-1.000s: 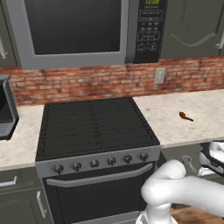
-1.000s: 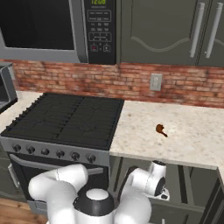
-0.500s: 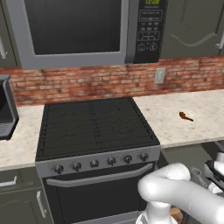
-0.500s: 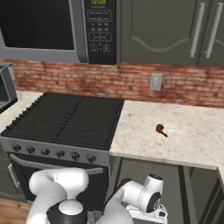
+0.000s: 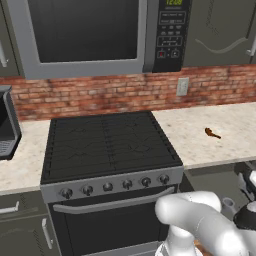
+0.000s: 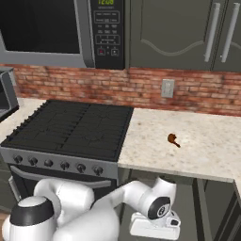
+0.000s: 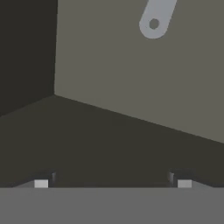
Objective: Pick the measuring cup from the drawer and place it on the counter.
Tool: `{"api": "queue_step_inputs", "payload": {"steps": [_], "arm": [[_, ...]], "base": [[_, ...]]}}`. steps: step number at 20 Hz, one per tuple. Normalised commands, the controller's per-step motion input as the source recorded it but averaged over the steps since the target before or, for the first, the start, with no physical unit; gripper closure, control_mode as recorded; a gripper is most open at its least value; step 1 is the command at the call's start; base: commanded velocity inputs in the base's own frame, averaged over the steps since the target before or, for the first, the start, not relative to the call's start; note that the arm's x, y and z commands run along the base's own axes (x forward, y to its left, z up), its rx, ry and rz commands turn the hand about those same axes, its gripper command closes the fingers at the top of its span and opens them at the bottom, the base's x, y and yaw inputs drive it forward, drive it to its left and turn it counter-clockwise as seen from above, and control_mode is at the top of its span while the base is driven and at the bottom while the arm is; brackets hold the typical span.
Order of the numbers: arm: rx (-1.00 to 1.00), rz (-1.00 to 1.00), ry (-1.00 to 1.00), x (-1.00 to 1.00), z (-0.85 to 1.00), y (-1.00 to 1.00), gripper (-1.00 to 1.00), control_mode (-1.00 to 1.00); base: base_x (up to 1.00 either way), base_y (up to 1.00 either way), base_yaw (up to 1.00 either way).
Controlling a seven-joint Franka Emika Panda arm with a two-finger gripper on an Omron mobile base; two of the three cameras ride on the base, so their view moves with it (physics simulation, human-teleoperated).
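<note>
- The gripper [image 7: 113, 183] sits low inside the drawer [image 7: 131, 83], fingers spread wide with a drawer wall showing between them.
- The drawer's walls close in by the fingers and on one side.
- The measuring cup [image 5: 228, 203] lies on the floor beyond; its handle is in the hand view.
- The counter [image 6: 202, 146] overhangs the drawer; a small brown object [image 6: 172, 139] lies on it.

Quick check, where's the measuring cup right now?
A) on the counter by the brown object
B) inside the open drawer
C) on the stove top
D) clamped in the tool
B: the cup sits low in the open drawer, under the counter edge; in the hand view its handle lies on the drawer floor, well ahead of the tool, whose tips are spread with nothing between them.
</note>
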Motion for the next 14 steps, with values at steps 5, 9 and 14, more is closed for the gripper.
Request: {"api": "queue_step_inputs", "payload": {"steps": [5,9,14], "arm": [[0.14,0.00,0.00,0.41,1.00,-0.20,-1.00,-1.00],[0.09,0.00,0.00,0.60,0.72,-0.27,-1.00,-1.00],[-0.05,-0.01,0.00,0.35,-0.12,-0.08,-1.00,-1.00]], "base": [[0.00,0.00,0.00],[0.00,0.00,0.00],[0.00,0.00,0.00]]}}
